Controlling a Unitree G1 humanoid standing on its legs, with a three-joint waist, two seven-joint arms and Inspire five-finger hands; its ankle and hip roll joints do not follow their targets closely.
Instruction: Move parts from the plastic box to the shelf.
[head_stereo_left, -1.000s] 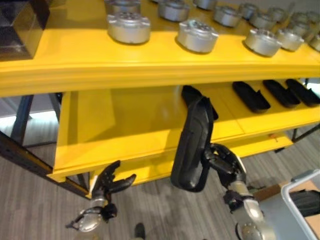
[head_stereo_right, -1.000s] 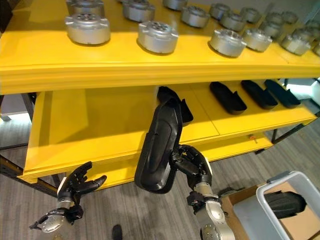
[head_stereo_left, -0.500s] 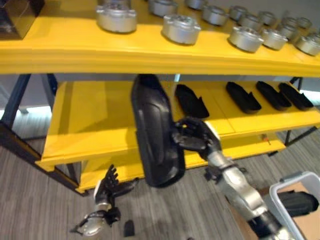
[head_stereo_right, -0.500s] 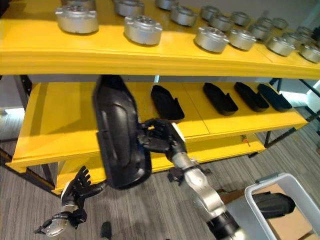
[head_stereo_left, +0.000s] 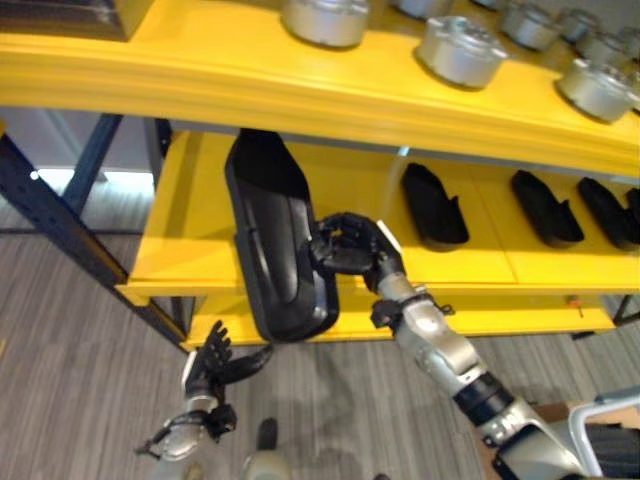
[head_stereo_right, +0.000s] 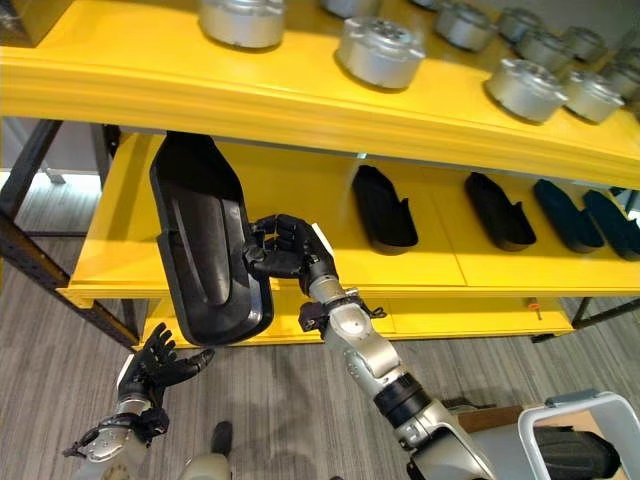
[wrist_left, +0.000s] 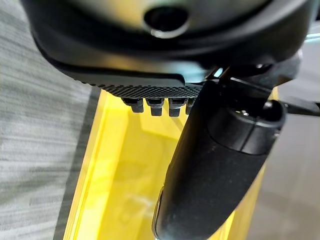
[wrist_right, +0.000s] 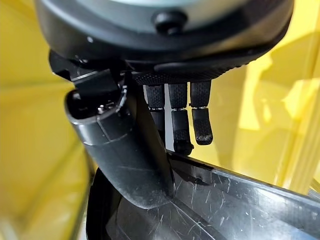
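1. So, the right hand (head_stereo_right: 285, 247) has its fingers curled round the edge of a long black part (head_stereo_right: 205, 250) — thumb on one side and fingers on the other, which the right wrist view shows clearly.
2. That part stands nearly upright, long axis running up and down with a slight lean. Its narrower top end tucks under the front lip of the top shelf (head_stereo_right: 300, 95), and its rounded bottom end hangs below the front edge of the middle shelf (head_stereo_right: 120, 230).
3. Its hollow, ribbed face is turned toward the camera.
4. It sits in front of the middle shelf's left stretch, which is bare yellow — plenty of open surface there.
5. Further right on that shelf lie more black parts (head_stereo_right: 385, 210) in a row, each spaced apart from the next, long axes pointing front to back.
6. Silver round castings (head_stereo_right: 380, 50) stand along the top shelf.
7. The left hand (head_stereo_right: 160, 365) is held well above the floor, in front of the shelf's left corner, fingers spread and holding nothing.
8. A grey bin (head_stereo_right: 560, 440) shows at the lower right.
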